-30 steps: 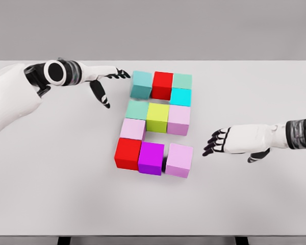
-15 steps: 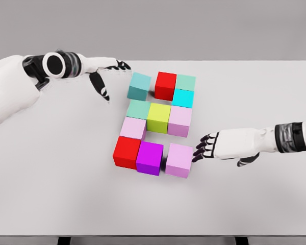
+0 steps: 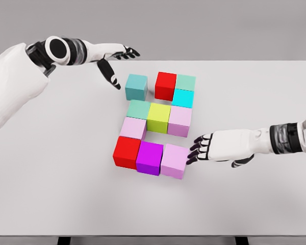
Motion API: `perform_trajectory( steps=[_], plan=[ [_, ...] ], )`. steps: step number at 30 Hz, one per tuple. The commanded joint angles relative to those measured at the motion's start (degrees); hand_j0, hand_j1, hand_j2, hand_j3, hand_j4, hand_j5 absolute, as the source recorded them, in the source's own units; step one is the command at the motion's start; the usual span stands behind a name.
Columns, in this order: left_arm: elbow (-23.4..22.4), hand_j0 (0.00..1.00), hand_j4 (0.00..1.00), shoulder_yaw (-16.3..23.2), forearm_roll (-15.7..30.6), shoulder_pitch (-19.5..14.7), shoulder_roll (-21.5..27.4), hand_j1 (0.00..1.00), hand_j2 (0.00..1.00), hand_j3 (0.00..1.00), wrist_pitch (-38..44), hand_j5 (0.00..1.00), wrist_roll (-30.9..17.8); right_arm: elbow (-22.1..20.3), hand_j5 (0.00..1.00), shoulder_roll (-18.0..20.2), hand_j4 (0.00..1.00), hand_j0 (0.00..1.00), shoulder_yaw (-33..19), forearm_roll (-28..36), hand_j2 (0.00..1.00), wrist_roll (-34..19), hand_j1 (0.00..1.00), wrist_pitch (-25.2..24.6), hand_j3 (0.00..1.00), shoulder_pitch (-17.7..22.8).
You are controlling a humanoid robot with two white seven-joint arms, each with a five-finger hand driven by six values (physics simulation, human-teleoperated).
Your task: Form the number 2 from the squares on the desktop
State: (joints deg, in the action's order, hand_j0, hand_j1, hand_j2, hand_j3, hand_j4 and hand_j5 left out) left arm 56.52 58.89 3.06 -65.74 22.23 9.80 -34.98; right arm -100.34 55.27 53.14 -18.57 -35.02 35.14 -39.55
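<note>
Squares nearly a 2 mid-table [image 3: 51,168]. Right hand [image 3: 214,148], fingers open, gripping nothing, tips on bottom pink cube [image 3: 174,161]: nudge flush vs purple [image 3: 150,158]. Left hand [image 3: 112,61] open, holding nothing, near stray teal cube [image 3: 136,87]; push w/ flat fingers toward red [image 3: 165,85].

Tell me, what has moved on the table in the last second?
The right hand slid left and pushed the pink block against the purple block. The teal block shifted left, away from the red block, while the left hand lifted. The middle blocks stayed put.
</note>
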Motion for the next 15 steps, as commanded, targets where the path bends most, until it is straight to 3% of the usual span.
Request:
perform_trajectory(
  steps=[1, 12, 13, 15],
  plan=[
    [-1.1, 1.0, 1.0, -0.4, 0.0, 0.0, -1.5, 1.0, 1.0, 1.0, -0.1, 1.0, 0.0, -0.1, 1.0, -0.1, 1.0, 1.0, 0.0, 0.4, 1.0, 0.0, 1.0, -0.1, 1.0, 0.0],
    [-3.7, 1.0, 1.0, -0.1, -0.8, 0.6, -2.4, 1.0, 1.0, 1.0, -0.7, 1.0, 3.2, -0.1, 1.0, -0.7, 1.0, 1.0, 0.0, 0.5, 1.0, 0.0, 1.0, -0.1, 1.0, -0.2],
    [-2.5, 1.0, 1.0, -0.1, -0.6, 0.3, -0.1, 1.0, 1.0, 1.0, -0.8, 1.0, 1.9, -0.1, 1.0, -0.7, 1.0, 1.0, 0.0, 0.5, 1.0, 0.0, 1.0, -0.1, 1.0, -0.2],
    [5.8, 1.0, 1.0, -0.1, -0.5, -0.4, 7.5, 1.0, 1.0, 1.0, -0.7, 1.0, 0.0, 0.1, 1.0, -0.6, 1.0, 1.0, 0.0, 0.5, 1.0, 0.0, 1.0, -0.1, 1.0, -0.2]
  ],
)
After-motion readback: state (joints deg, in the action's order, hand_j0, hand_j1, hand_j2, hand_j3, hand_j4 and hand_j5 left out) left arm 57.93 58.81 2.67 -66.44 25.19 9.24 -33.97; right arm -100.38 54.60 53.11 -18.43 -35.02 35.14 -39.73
